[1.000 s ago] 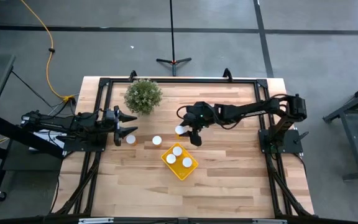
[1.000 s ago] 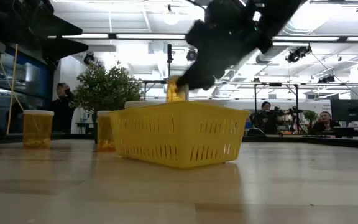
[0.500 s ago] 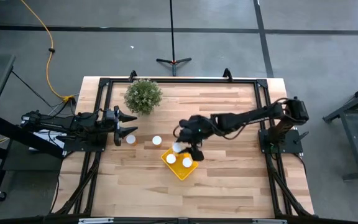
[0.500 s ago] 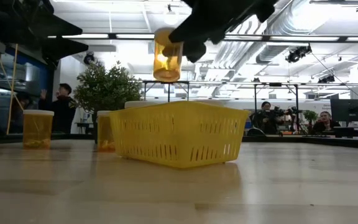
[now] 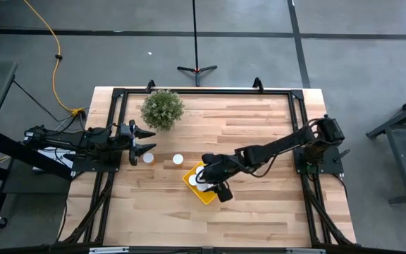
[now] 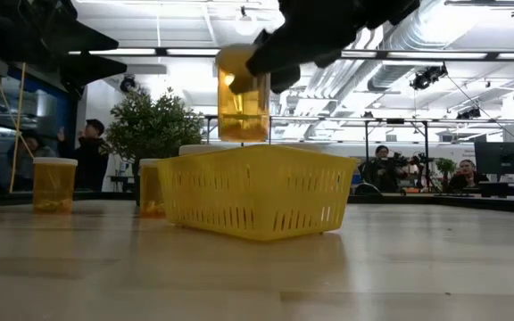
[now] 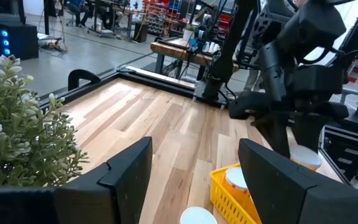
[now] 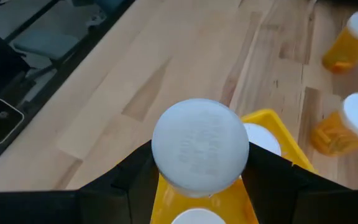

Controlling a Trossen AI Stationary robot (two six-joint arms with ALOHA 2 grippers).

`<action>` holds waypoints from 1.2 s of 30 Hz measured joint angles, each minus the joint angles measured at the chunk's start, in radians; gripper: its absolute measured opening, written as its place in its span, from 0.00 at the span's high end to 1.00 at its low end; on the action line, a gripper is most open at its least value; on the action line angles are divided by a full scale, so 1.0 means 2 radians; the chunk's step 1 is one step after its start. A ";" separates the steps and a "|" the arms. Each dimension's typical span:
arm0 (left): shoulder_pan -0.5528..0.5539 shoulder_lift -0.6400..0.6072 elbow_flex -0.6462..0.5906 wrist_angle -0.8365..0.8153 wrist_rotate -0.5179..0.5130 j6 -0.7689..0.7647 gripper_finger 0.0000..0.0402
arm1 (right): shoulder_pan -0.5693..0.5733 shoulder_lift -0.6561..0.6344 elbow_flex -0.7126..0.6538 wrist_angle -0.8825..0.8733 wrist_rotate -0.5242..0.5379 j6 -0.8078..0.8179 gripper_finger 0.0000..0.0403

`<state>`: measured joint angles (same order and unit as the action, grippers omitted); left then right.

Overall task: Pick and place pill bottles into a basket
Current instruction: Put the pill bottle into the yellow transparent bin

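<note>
- The right pincer (image 5: 212, 185) hangs over the yellow basket (image 6: 255, 191), pinching a pill bottle (image 6: 244, 105) by its sides; the bottle is clear of the rim, upright, at the tips of the slanting pincer.
- In the right wrist view the held bottle's white cap (image 8: 200, 146) sits between the fingers, and other caps (image 8: 263, 139) already fill basket space just below and beside it. Judgement: a straight drop could land the bottle on a cap, so it tips or wedges instead of standing.
- The basket is shallow and light-looking. Judgement: if the descent drifts toward the rim, the bottle or a finger could catch the wall and shove the basket across the bench (image 5: 259, 204).
- Releasing from this height risks a bounce out over the low wall.
- Two bottles (image 5: 178, 159) stand on the bench well away from the right pincer, close in front of the left pincer (image 5: 144, 141), which waits with fingers spread by the plant (image 5: 163, 109). Judgement: later reaches there could crowd both arms.
</note>
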<state>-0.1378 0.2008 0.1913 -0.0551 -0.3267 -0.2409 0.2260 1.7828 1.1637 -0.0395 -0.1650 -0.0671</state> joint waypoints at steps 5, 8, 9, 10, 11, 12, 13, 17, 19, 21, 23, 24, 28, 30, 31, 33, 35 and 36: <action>0.000 0.000 0.000 0.000 0.000 0.000 0.31 | 0.004 0.003 0.000 -0.008 0.002 0.008 0.50; 0.000 0.000 0.000 0.000 0.000 0.000 0.31 | 0.010 0.003 0.000 -0.008 -0.003 0.010 0.50; 0.000 0.000 0.000 0.000 0.000 0.000 0.31 | 0.012 0.003 0.000 -0.009 -0.003 0.011 0.50; 0.000 0.000 0.000 0.000 0.000 0.000 0.31 | 0.015 0.003 0.000 -0.011 -0.001 0.011 0.50; 0.000 0.000 0.000 0.000 0.000 0.000 0.31 | 0.019 0.003 0.000 -0.013 0.002 0.012 0.50; 0.000 0.000 0.000 0.000 0.000 0.000 0.31 | 0.022 0.003 0.000 -0.013 0.002 0.013 0.50; 0.000 0.000 0.000 0.000 0.000 0.000 0.31 | 0.025 0.003 0.000 -0.012 0.003 0.012 0.50; 0.000 0.000 0.000 0.000 0.000 0.000 0.31 | 0.034 0.003 0.000 -0.014 0.016 0.009 0.50; 0.000 0.000 0.000 0.000 0.000 0.000 0.31 | 0.036 0.003 0.000 -0.017 0.028 0.008 0.50; 0.000 0.000 0.000 0.000 0.000 0.000 0.31 | 0.036 0.003 0.000 -0.014 0.033 0.008 0.50; 0.000 0.000 0.000 0.000 0.000 0.000 0.31 | 0.035 0.003 0.000 -0.014 0.036 0.005 0.50; 0.000 0.000 0.000 0.000 0.000 0.000 0.31 | 0.035 0.003 0.000 -0.017 0.040 0.005 0.50; 0.000 0.000 0.000 0.000 0.000 0.000 0.31 | 0.035 0.003 0.000 -0.019 0.040 0.007 0.50; 0.000 0.000 0.000 0.000 0.000 0.000 0.31 | 0.036 0.003 0.000 -0.020 0.042 0.007 0.50; 0.000 0.000 0.000 0.000 0.000 0.000 0.31 | 0.036 0.003 -0.001 -0.021 0.043 0.010 0.50; 0.000 0.000 0.000 0.000 0.000 0.000 0.31 | 0.036 0.003 -0.001 -0.021 0.041 0.017 0.50; 0.000 0.000 0.000 0.000 0.000 0.000 0.31 | 0.036 0.003 -0.001 -0.022 0.041 0.020 0.50; 0.000 0.000 0.000 0.000 0.000 0.000 0.31 | 0.037 0.003 -0.001 -0.023 0.041 0.020 0.50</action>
<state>-0.1378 0.2007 0.1913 -0.0551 -0.3269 -0.2409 0.2992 1.7885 1.1622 -0.0858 -0.0840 -0.0268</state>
